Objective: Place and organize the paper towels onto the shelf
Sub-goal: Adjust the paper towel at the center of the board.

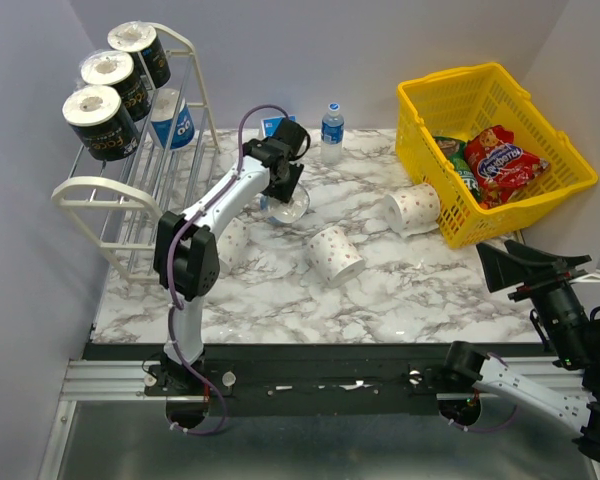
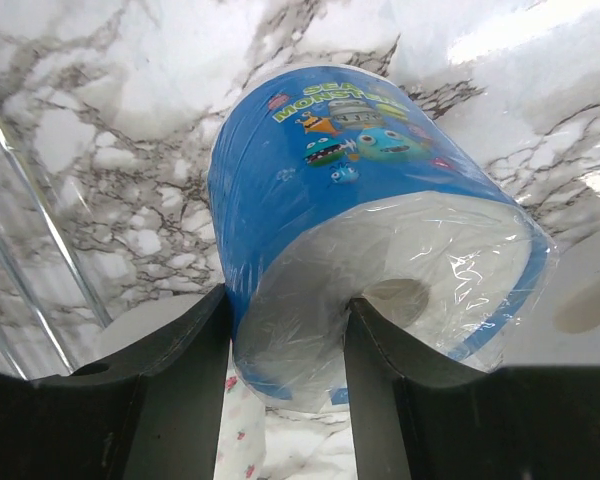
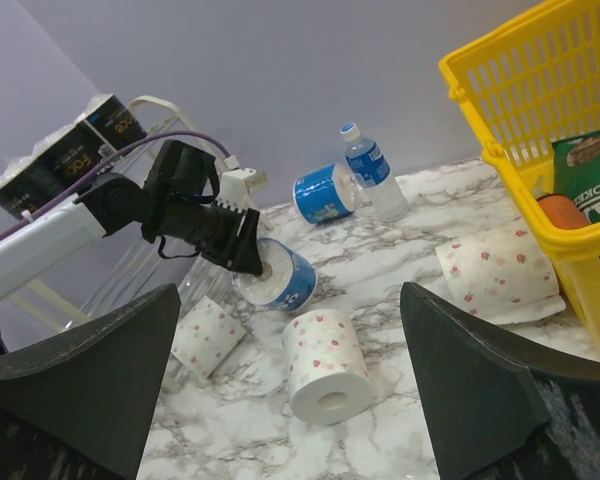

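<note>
The left gripper (image 2: 285, 330) is clamped on the end of a blue paper towel roll (image 2: 330, 180), held tilted over the marble table (image 1: 400, 290) near the white shelf (image 1: 90, 195). Three black rolls (image 1: 108, 100) sit along the shelf's top tier with another blue roll (image 1: 172, 118) on the tier below, and three dotted rolls (image 1: 335, 255) lie loose on the table. The right gripper (image 1: 530, 265) hangs with its jaws wide apart, holding nothing, near the yellow basket (image 1: 570, 165).
</note>
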### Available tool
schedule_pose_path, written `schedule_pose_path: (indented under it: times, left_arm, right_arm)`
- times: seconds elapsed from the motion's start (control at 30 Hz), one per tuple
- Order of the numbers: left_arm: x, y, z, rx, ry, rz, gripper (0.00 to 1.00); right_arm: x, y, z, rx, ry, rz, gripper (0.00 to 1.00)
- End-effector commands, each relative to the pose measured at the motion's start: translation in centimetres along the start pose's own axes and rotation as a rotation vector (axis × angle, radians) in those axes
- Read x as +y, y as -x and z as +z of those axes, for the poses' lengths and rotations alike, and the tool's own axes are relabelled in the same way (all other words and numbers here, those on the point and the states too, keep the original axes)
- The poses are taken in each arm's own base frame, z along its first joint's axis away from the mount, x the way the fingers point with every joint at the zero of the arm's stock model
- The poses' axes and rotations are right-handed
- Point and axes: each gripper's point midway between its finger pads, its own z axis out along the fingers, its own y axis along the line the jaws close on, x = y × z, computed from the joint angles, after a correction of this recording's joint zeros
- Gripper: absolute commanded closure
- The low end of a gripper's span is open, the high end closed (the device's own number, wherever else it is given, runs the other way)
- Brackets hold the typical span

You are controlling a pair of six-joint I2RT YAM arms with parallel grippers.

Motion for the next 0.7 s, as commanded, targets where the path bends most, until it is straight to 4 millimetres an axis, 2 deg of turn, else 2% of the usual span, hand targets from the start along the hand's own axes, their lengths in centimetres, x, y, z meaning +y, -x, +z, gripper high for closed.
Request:
schedule_pose_path:
  times: [0.0, 0.03, 0.07, 0.1, 0.13, 0.17, 0.2, 0.23, 0.3, 0.4, 0.43, 0.5, 0.53, 0.57, 0.6, 0.63, 0.67]
  left_arm:
    - [0.0, -0.8, 1.2, 0.056, -0.038, -0.064, 0.51]
    - [0.2, -0.5, 1.2, 0.050, -0.037, -0.070, 0.46]
    - [0.5, -0.4, 1.4, 0.053, -0.023, -0.073, 0.36]
    - [0.8, -0.4, 1.2, 0.060, -0.012, -0.070, 0.33]
    - [1.2, 0.7, 0.6, 0.033, -0.002, -0.059, 0.30]
    - [1.7, 1.1, 0.3, 0.025, 0.024, -0.053, 0.19]
    - [2.1, 1.6, -0.3, 0.015, 0.036, -0.045, 0.17]
    - [2.5, 3.0, -1.5, -0.033, 0.049, -0.041, 0.14]
    - [3.2, 4.7, -3.5, -0.105, 0.078, -0.036, 0.10]
    - [2.6, 6.5, -6.2, -0.212, 0.107, -0.002, 0.08]
    - [1.4, 6.0, -6.2, -0.209, 0.100, 0.034, 0.08]
    - [0.3, 6.2, -7.2, -0.254, 0.092, 0.073, 0.08]
    - [-0.5, 5.1, -6.3, -0.230, 0.086, 0.103, 0.09]
    - [-1.6, 4.9, -6.9, -0.249, 0.068, 0.137, 0.09]
    - [-2.3, 4.9, -6.6, -0.266, 0.057, 0.150, 0.10]
    - [-3.3, 3.7, -5.8, -0.241, 0.028, 0.172, 0.11]
    - [-4.0, 3.4, -5.8, -0.241, 0.015, 0.184, 0.12]
  right_arm:
    - [-0.1, 0.0, -0.5, 0.009, 0.013, -0.003, 0.00]
    - [-0.2, 0.1, -0.5, 0.007, 0.012, -0.002, 0.00]
    - [-0.3, 0.1, -0.6, 0.004, 0.012, 0.001, 0.00]
    - [-0.3, 0.3, -0.6, -0.001, 0.010, 0.003, 0.00]
    - [-0.4, 0.3, -0.6, -0.001, 0.008, 0.004, 0.00]
    - [-0.4, 0.4, -0.7, -0.003, 0.009, 0.006, 0.00]
    - [-0.4, 0.4, -0.7, -0.004, 0.011, 0.007, 0.00]
    - [-0.3, 0.4, -0.7, -0.003, 0.014, 0.007, 0.00]
    - [-0.2, 0.1, -0.6, 0.005, 0.018, 0.005, 0.00]
    - [-0.1, -0.3, -0.6, 0.017, 0.021, 0.013, 0.00]
    - [0.0, -0.4, -0.5, 0.020, 0.024, 0.017, 0.00]
    - [0.2, -0.6, -0.6, 0.031, 0.032, 0.022, 0.00]
    - [0.3, -0.6, -0.6, 0.034, 0.033, 0.028, 0.00]
    - [0.2, -0.7, -0.6, 0.040, 0.032, 0.027, 0.00]
    - [0.2, -0.7, -0.6, 0.042, 0.031, 0.027, 0.00]
    - [0.2, -0.6, -0.7, 0.041, 0.030, 0.032, 0.00]
    - [0.3, -0.7, -0.7, 0.046, 0.031, 0.035, 0.00]
